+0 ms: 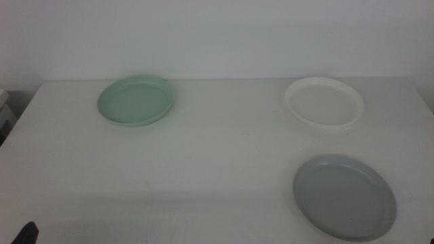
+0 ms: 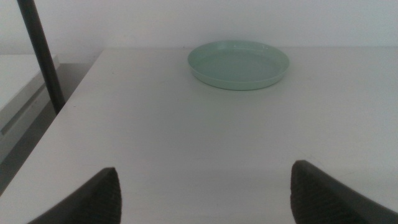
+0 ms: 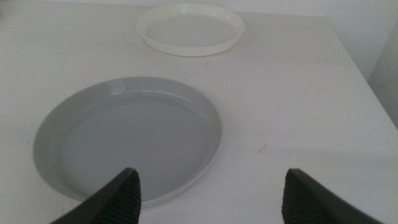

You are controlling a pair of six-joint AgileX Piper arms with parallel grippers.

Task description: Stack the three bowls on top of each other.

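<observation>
Three shallow bowls lie apart on the white table (image 1: 217, 156). The mint green bowl (image 1: 135, 100) is at the far left; it also shows in the left wrist view (image 2: 239, 64). The white bowl (image 1: 324, 102) is at the far right and shows in the right wrist view (image 3: 190, 28). The grey bowl (image 1: 344, 196) is at the near right, close below my right gripper (image 3: 210, 193), which is open and empty. My left gripper (image 2: 205, 196) is open and empty, low at the table's near left; only its tip (image 1: 27, 234) shows in the middle view.
A dark pole (image 2: 42, 56) and a lower white ledge (image 2: 18, 87) stand beyond the table's left edge. A white wall rises behind the table. The table's right edge (image 3: 354, 62) runs past the white bowl.
</observation>
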